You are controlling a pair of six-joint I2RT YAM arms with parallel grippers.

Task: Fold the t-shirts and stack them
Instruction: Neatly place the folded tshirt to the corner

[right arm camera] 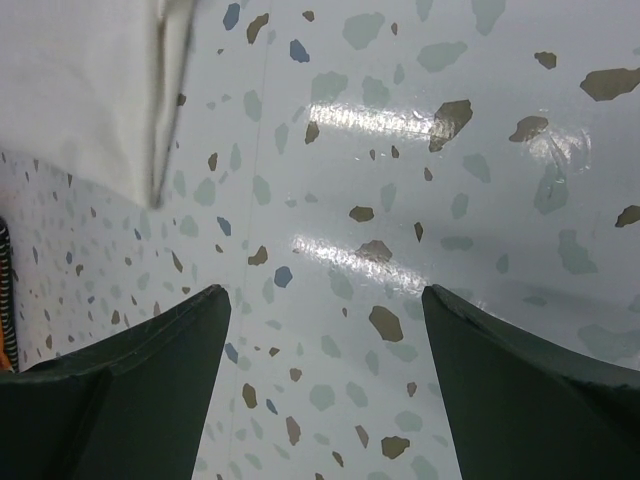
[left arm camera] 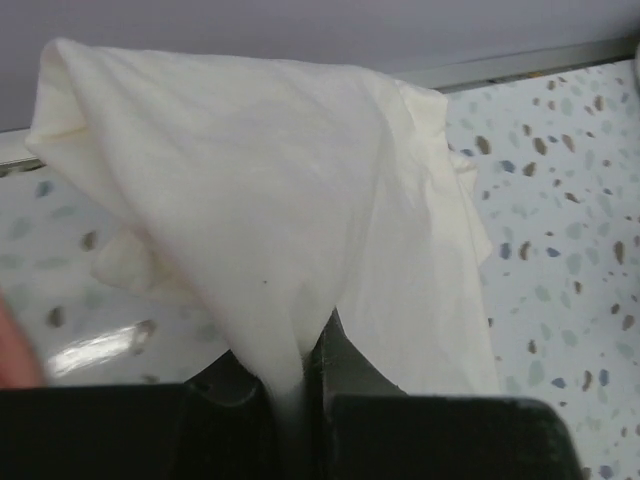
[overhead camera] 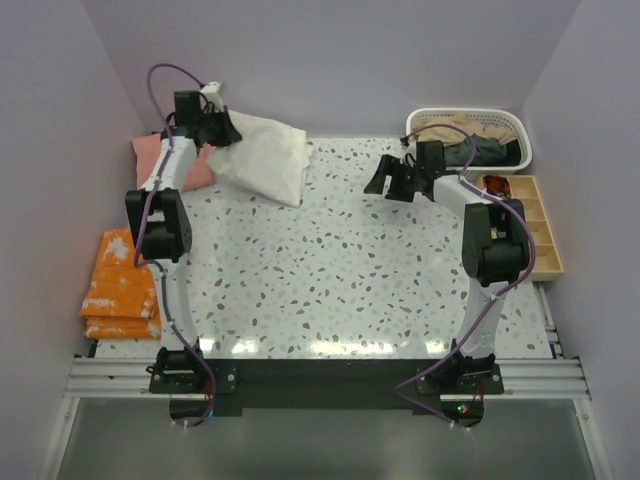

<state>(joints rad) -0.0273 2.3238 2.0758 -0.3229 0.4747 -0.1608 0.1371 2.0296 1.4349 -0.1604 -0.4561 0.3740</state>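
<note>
My left gripper [overhead camera: 216, 131] is shut on a bunched fold of the cream t-shirt [overhead camera: 265, 156] at the table's back left. The cloth hangs from it and drapes onto the table. In the left wrist view the cream t-shirt [left arm camera: 260, 200] fills the frame, pinched between the closed jaws of the left gripper [left arm camera: 290, 395]. A salmon-pink t-shirt [overhead camera: 150, 151] lies just left of it, partly under the arm. My right gripper [overhead camera: 386, 184] hovers open over bare table at the back right. In its own view the right gripper [right arm camera: 325, 300] holds nothing.
A white basket [overhead camera: 470, 113] at the back right holds a tan t-shirt [overhead camera: 452, 125] and a dark grey one [overhead camera: 490, 149]. A wooden divided tray [overhead camera: 532, 225] lies along the right edge. Folded orange cloths [overhead camera: 121, 290] sit on the table at its front left.
</note>
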